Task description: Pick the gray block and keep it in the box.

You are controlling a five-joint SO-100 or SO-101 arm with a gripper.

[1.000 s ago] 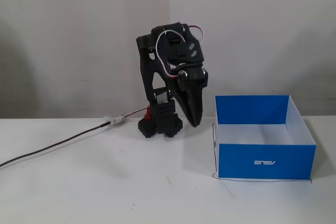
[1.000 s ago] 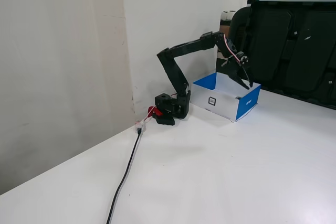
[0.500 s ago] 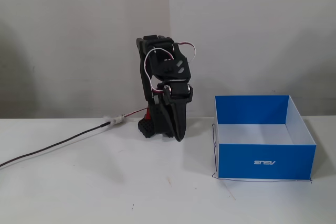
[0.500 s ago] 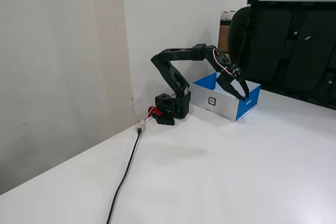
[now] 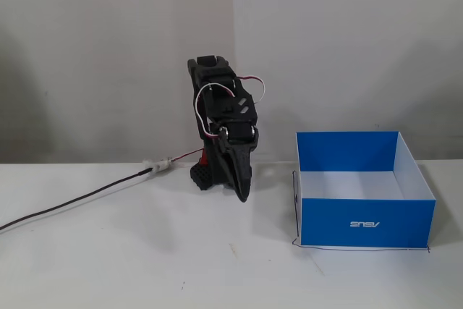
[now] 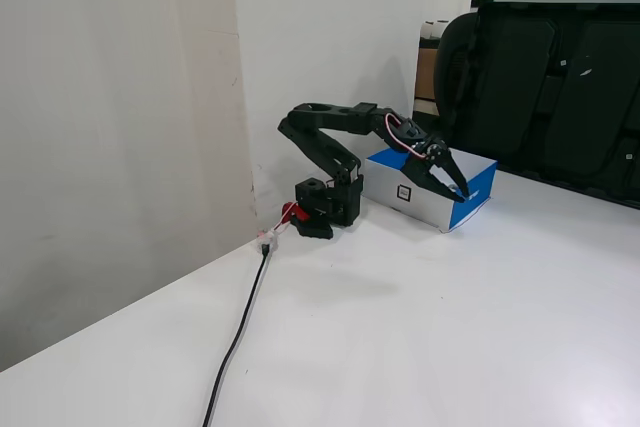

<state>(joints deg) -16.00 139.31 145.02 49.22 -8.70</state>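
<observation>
The gray block shows in neither fixed view. The box stands on the white table at the right, blue outside and white inside, with an upside-down ASUS logo on its front; the visible part of its inside holds nothing. It also shows in a fixed view behind the arm. My gripper points down, well above the table and left of the box, with its jaws together and nothing between them. In a fixed view my gripper hangs in front of the box's near corner.
The arm's base stands at the back by the wall. A dark cable runs left from it across the table, and shows in a fixed view. A black chair stands beyond the table's far side.
</observation>
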